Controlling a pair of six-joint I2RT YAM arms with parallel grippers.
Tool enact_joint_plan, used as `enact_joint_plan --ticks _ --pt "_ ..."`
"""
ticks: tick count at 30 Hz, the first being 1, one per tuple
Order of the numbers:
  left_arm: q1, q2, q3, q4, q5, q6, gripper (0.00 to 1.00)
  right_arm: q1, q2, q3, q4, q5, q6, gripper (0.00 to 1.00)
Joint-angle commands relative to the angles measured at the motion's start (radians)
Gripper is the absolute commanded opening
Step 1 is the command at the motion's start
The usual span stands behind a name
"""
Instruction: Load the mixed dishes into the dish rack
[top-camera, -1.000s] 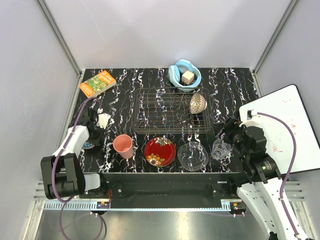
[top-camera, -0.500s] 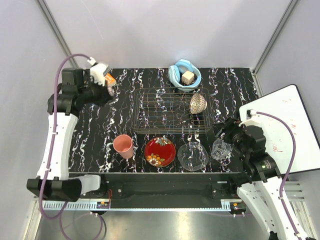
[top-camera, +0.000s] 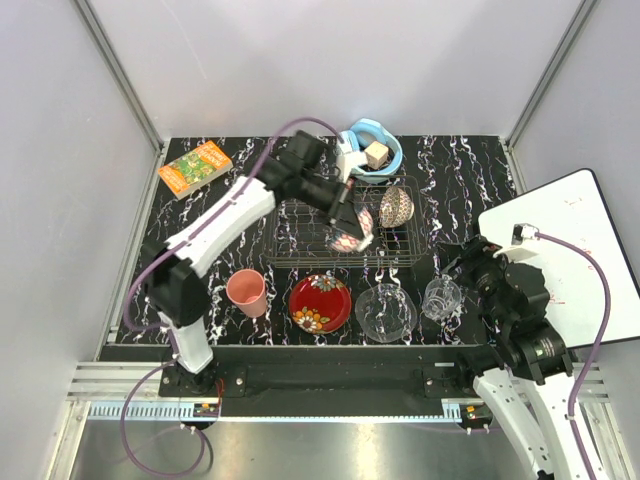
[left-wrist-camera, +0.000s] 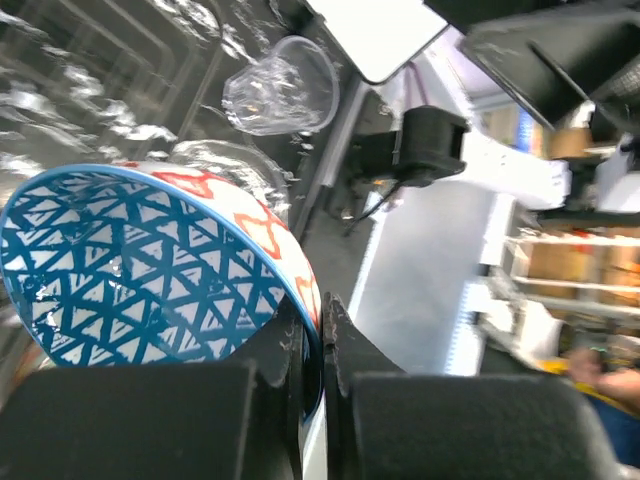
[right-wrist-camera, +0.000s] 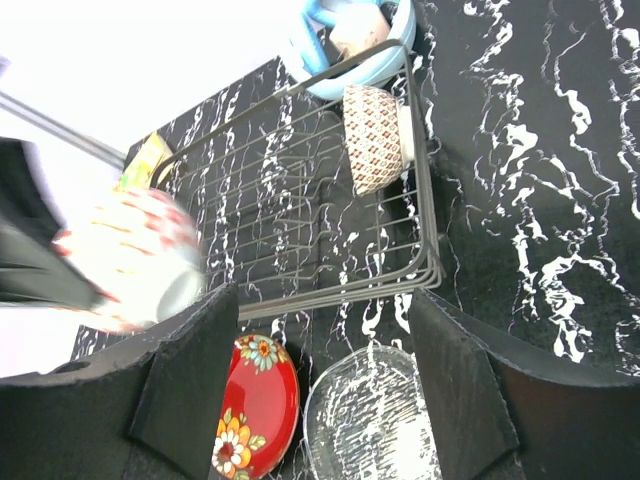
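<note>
Dish rack (top-camera: 290, 225) at the centre of the table (top-camera: 470, 190), with a small blue patterned bowl (top-camera: 349, 240) held above its near half. The left gripper (left-wrist-camera: 315, 320) is closed on the bowl's rim, one finger inside and one outside, and the bowl hangs tilted from that pinch. Its blue triangle lining faces the left wrist camera, and its red-and-white outside faces the right wrist camera, where it appears blurred. A brown patterned bowl (top-camera: 396, 206) stands on edge at the right end of the rack.

Four dishes stand in a row on the table in front of the rack: pink cup (top-camera: 246, 291), red floral plate (top-camera: 320, 303), clear glass bowl (top-camera: 385, 312) and clear glass cup (top-camera: 440, 297). The right gripper (top-camera: 455, 268) holds nothing; its fingers are spread wide, high above the table.

Step in hand, as judged: placing the held bowl in the rack, early in the load. The next move calls for lowering the bowl between the wires, clear of the brown patterned bowl. The tilt should be kept so that the bowl seats against the grid, and the pinch released only once the bowl bears on the wires. The glass cup is the likely next pick for the right gripper.
</note>
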Motion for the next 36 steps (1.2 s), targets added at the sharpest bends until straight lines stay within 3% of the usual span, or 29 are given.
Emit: enact_joint_plan --ticks 1,3,5,9,12,15,26,31,36 --pt "-0.083 0.078 0.110 0.217 0.142 -0.215 0.00 0.006 -0.017 0.038 -0.026 0.067 -0.015 0.77" --pt "-0.088 0.110 0.091 0.327 0.148 -0.342 0.00 0.006 -0.022 0.037 -0.030 0.080 -0.009 0.77" --pt "-0.083 0.122 0.025 0.583 0.145 -0.479 0.00 0.007 -0.020 0.035 -0.036 0.090 -0.003 0.77" --pt "-0.079 0.173 -0.090 1.023 0.133 -0.900 0.00 0.006 -0.006 0.035 -0.044 0.102 0.007 0.77" --pt "-0.069 0.198 -0.190 1.469 0.075 -1.133 0.00 0.006 0.014 0.032 -0.044 0.103 0.005 0.77" --pt "-0.065 0.242 -0.250 1.669 0.007 -1.300 0.00 0.007 0.034 0.034 -0.044 0.102 0.005 0.77" --pt "-0.073 0.273 -0.362 1.682 -0.088 -1.286 0.00 0.007 0.047 0.012 -0.033 0.088 0.028 0.77" --pt "-0.085 0.284 -0.382 1.558 -0.125 -1.198 0.00 0.007 0.034 0.009 -0.035 0.085 0.034 0.77" --pt "-0.112 0.317 -0.391 1.537 -0.140 -1.161 0.00 0.006 0.006 0.008 -0.035 0.077 0.037 0.77"
